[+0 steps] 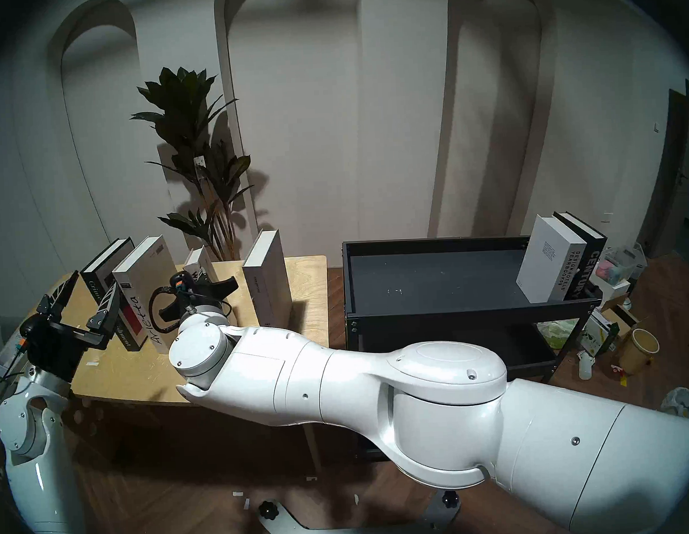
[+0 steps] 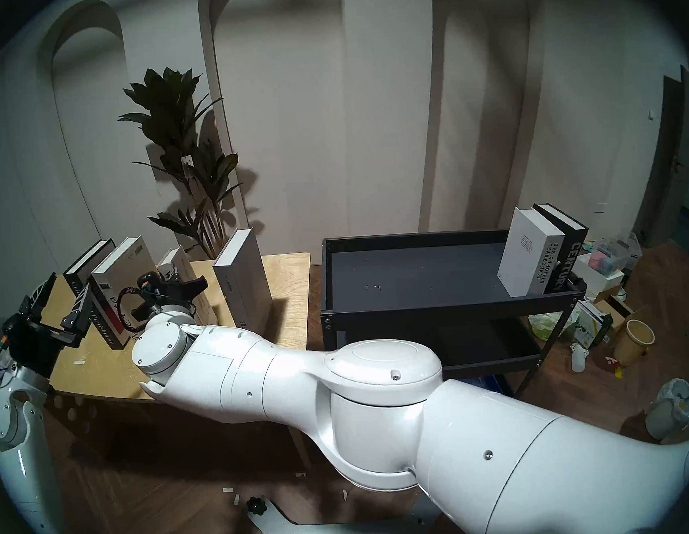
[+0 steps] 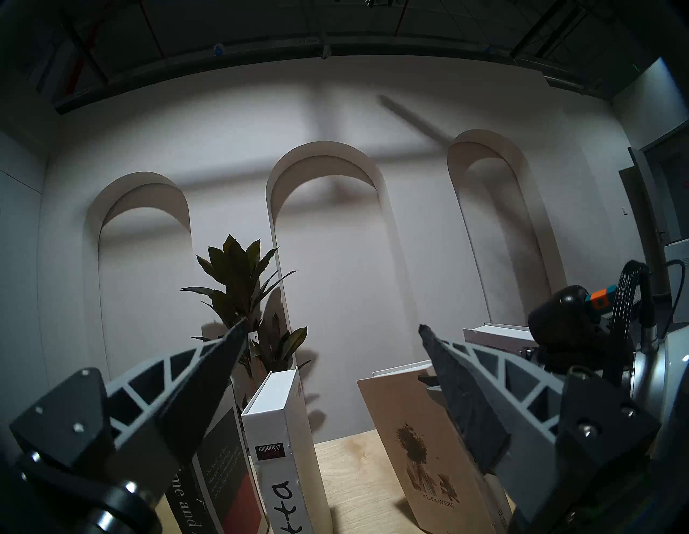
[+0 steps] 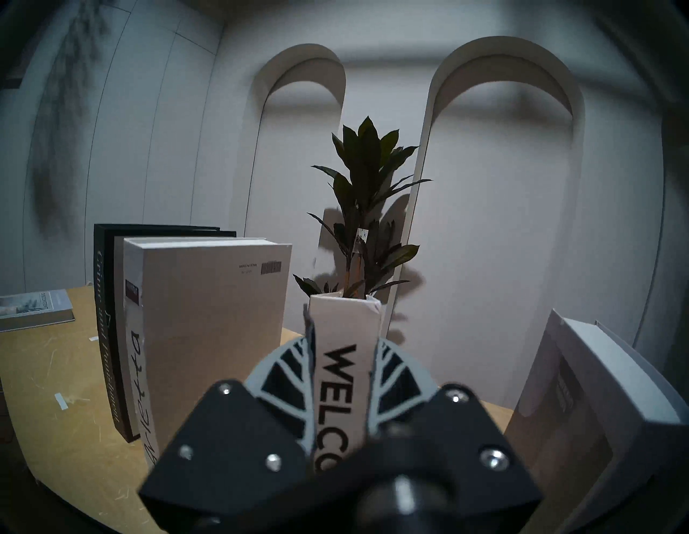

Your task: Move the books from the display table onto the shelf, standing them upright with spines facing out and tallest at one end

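On the plywood display table (image 1: 308, 286) stand the black Crime and Punishment (image 1: 99, 279), the white Arietta (image 1: 147, 293), the small white Welcome (image 1: 199, 263) and the grey Special Issue (image 1: 266, 280). My right gripper (image 4: 343, 328) is shut on the Welcome spine (image 4: 341, 376), one finger on each side. My left gripper (image 1: 95, 281) is open and empty in front of the spine of Crime and Punishment (image 3: 208, 484), next to Arietta (image 3: 283, 429). Designhotels Yearbook (image 1: 548, 263) and Century (image 1: 585, 268) stand upright at the right end of the black shelf (image 1: 455, 309).
A thin grey book (image 4: 33, 309) lies flat at the table's far left. A tall potted plant (image 1: 199, 148) stands behind the table. Boxes, a cup and bags (image 1: 621, 327) clutter the floor right of the rack. My right arm (image 1: 340, 379) spans the table's front.
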